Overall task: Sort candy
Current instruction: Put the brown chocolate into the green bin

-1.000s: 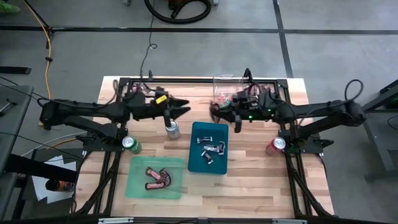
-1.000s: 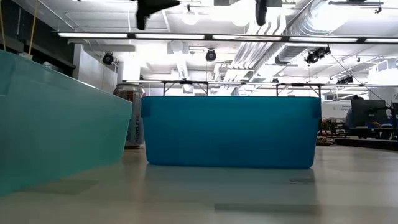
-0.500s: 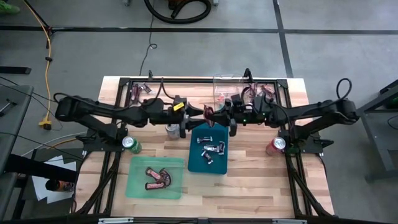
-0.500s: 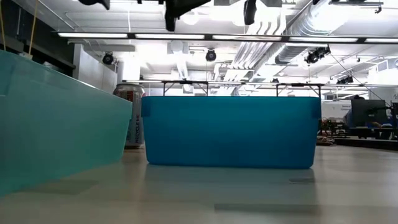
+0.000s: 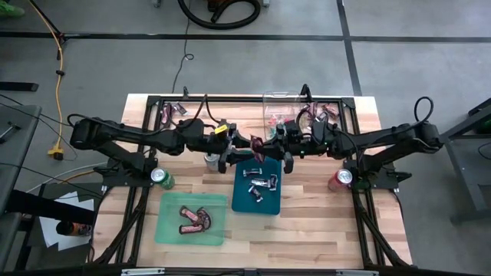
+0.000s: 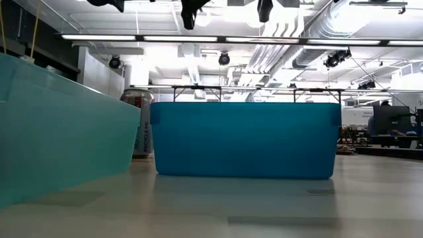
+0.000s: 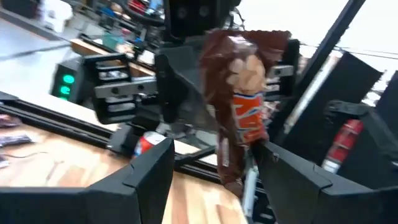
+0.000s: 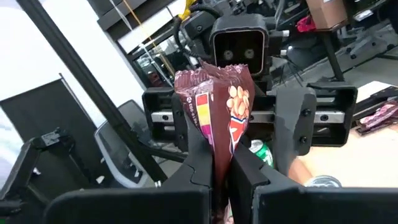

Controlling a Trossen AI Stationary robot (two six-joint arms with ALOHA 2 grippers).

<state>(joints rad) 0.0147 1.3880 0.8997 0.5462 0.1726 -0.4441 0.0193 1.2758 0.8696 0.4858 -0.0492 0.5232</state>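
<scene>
A red-brown candy bar [image 5: 256, 143] with an orange label hangs in the air between both grippers, over the far edge of the blue bin [image 5: 239, 201]. My right gripper [image 8: 222, 163] is shut on it, coming from the table's right [image 5: 267, 146]. My left gripper [image 7: 214, 149] faces it from the left [image 5: 236, 147], open, with one finger on either side of the bar's free end [image 7: 245, 56]. The blue bin holds dark/silver wrapped pieces [image 5: 261, 184]. The green bin [image 5: 166, 230] holds red-brown bars [image 5: 193, 219]. My right gripper pinches the candy bar by its end [image 8: 221, 149] between the two fingers, level, from the table's right side. The bar stands crosswise to the fingers, between the two grippers, lifted clear of everything. My left gripper's finger [image 7: 273, 168] stands close beside the bar's wrapper; whether it touches, I cannot tell.
A clear container [image 5: 276, 107] with more candy stands at the far edge behind the right gripper. Loose candy [image 5: 173, 111] lies at the far left. A silver can [image 5: 213, 161] stands under the left arm, a green can [image 5: 161, 178] at the left, a red can [image 5: 339, 179] at the right.
My right gripper has carried the bar from the clear container toward the near-left, out over the blue bin's far edge. My left gripper has swung toward the table's right until it meets the bar head-on. The right gripper has stopped in the last half second; the left is still moving slowly.
</scene>
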